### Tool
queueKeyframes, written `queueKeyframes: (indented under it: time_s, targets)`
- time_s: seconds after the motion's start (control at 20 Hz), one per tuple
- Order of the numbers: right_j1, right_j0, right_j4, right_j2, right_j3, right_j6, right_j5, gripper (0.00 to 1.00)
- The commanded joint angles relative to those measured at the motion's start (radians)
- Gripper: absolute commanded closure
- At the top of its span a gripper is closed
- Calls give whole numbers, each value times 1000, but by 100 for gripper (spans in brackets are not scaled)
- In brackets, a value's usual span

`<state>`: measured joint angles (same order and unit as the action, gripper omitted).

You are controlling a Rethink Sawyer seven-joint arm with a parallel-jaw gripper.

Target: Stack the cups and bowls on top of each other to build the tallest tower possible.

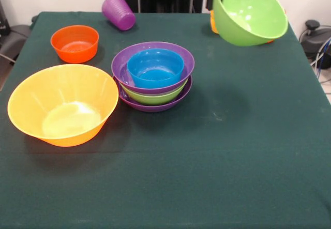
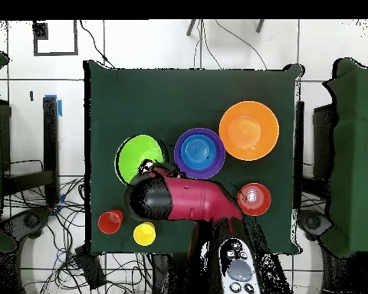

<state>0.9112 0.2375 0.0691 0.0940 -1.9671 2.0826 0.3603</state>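
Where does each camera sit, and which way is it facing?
Front view: across the table from the robot, facing its side; the raised green bowl and the gripper's black fingers at its rim mark where the arm comes down.
Overhead view: above the table, looking straight down, base at the bottom; the red and black arm reaches to the green bowl.
Both show: the green bowl, the tower, the yellow-orange bowl, turned half round between views.

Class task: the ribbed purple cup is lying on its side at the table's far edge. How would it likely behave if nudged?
The ribbed purple cup lies on its round side, so it would probably roll, curving because it tapers. It looks like thin plastic, likely light and easily shoved. The ribs may offer some grip.
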Motion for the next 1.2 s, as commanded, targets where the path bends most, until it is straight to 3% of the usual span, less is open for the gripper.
queueKeyframes:
  time_s: [0.05,0.4,0.95,1.2]
  targets:
    - [43,107,34,136,-18,-143,155,100]
    - [38,191,74,186,12,-187,194,100]
    - [32,242,117,238,55,-195,246,100]
    - [48,262,118,268,83,-204,319,100]
